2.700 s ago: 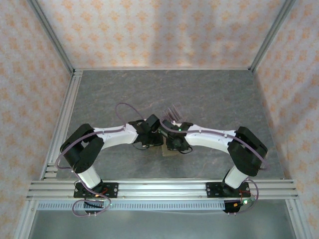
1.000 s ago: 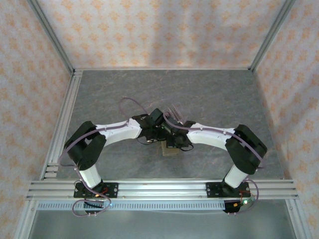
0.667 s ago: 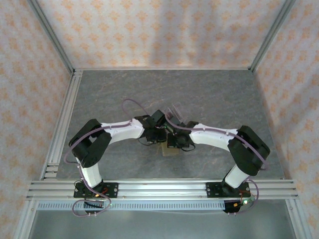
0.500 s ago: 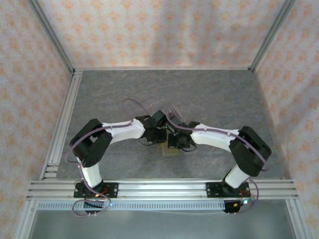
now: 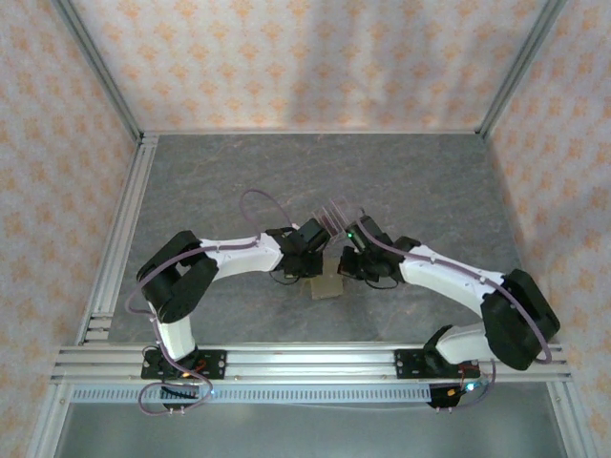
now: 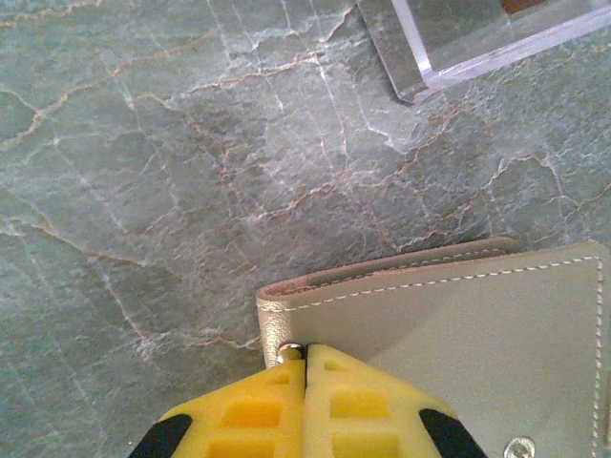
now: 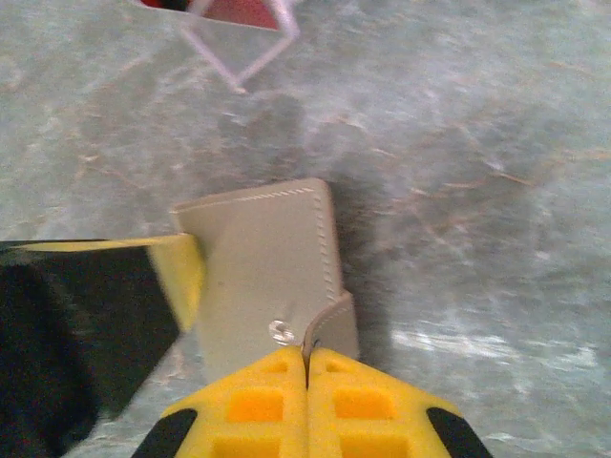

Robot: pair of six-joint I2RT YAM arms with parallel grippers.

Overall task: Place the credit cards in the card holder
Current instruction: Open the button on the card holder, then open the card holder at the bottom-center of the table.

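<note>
Holder [image 6: 458,324]: likely soft, light, floppy leather; take by thin edges; left hand [image 6: 305,355] pinches its corner, right hand [image 7: 307,355] its flap.

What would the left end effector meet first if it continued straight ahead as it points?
The card holder: the left end effector is shut right at its corner, with bare table beyond, as far as depth shows.

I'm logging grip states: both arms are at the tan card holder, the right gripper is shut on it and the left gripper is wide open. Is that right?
Not quite. The left gripper is shut too: the left wrist view shows its yellow fingers pressed together at the corner of the card holder. The rest stands: the right gripper is shut on the card holder.
</note>
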